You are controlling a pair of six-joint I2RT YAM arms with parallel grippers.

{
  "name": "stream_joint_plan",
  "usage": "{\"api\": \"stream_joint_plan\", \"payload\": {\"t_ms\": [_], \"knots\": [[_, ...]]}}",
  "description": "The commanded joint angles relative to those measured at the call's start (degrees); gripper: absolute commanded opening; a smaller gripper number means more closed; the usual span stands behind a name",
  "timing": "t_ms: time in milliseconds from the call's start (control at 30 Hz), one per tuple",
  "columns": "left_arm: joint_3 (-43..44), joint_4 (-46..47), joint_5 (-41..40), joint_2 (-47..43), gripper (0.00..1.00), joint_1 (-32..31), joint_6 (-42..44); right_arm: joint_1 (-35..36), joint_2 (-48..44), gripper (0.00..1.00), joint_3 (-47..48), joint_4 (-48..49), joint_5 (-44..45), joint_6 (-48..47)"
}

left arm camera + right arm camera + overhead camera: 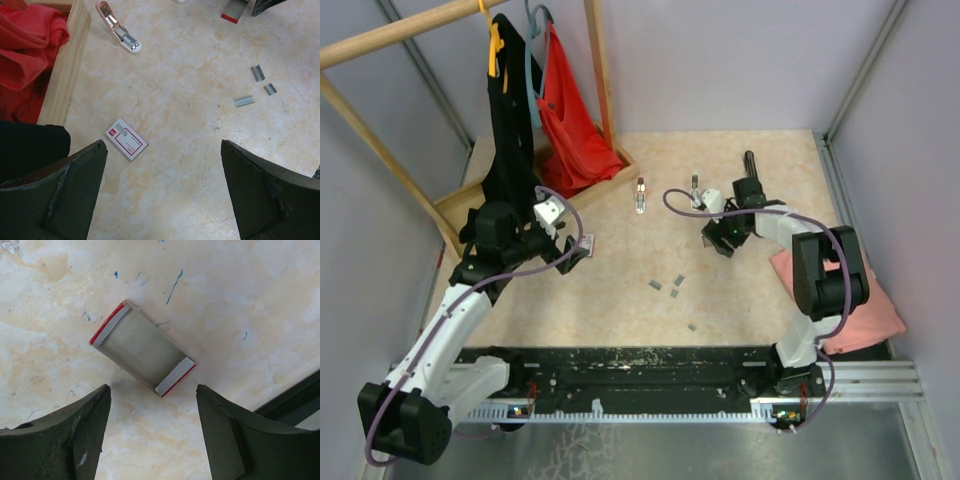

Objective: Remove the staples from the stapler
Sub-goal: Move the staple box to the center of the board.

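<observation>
Several short silver staples (672, 286) lie loose on the table's middle; three strips show in the left wrist view (257, 73). A small pink-and-white stapler (640, 195) lies at the back centre, open as far as I can tell, and also shows in the left wrist view (118, 33). My left gripper (162, 146) is open and empty above the table, beside a flat box with a red label (126, 139). My right gripper (152, 390) is open and empty just short of a grey tray with red edges (142, 355).
A wooden rack base (460, 205) with a black garment (512, 110) and a red garment (570, 120) stands at the back left. A second small stapler-like item (695, 188) and a black object (751, 172) lie at the back. A pink cloth (865, 305) lies at the right.
</observation>
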Motion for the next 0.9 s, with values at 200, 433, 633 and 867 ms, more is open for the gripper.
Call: {"api": "stream_joint_plan", "payload": {"t_ms": [200,433,633,867], "knots": [[2.32,-0.51,0.00,0.26,1.00,0.44,-0.65,0.42,-13.28,0.81,1.63,-6.37,1.63,3.52],[2.25,0.38,-1.60,0.05,1.00,0.44,-0.85,0.40,-19.18,0.96,3.99,-9.38,1.37,8.11],[4.07,-0.05,-1.35,2.74,1.00,0.38,-0.25,0.40,-21.10,0.97,4.12,-10.65,-0.37,9.25],[8.60,-3.33,1.50,9.38,1.00,0.35,3.32,0.37,-25.70,0.98,0.88,-13.09,-0.48,6.63]]}}
